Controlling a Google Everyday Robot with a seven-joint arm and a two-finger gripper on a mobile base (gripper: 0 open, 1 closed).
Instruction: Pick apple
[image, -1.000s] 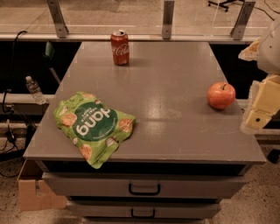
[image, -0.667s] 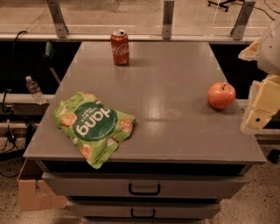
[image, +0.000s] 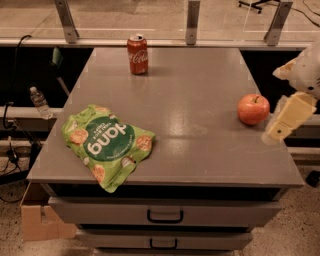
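Observation:
The apple is round and orange-red with a short stem. It rests on the right side of the grey table top, close to the right edge. My gripper is cream-coloured and hangs at the right edge of the view, just right of the apple and higher than it. It is apart from the apple and holds nothing that I can see.
A red soda can stands upright at the back left of the table. A green snack bag lies at the front left. Drawers with handles are below the front edge. A cardboard box sits on the floor at the left.
My gripper has shifted slightly to the left, closer to the apple. The apple, can and bag have not moved.

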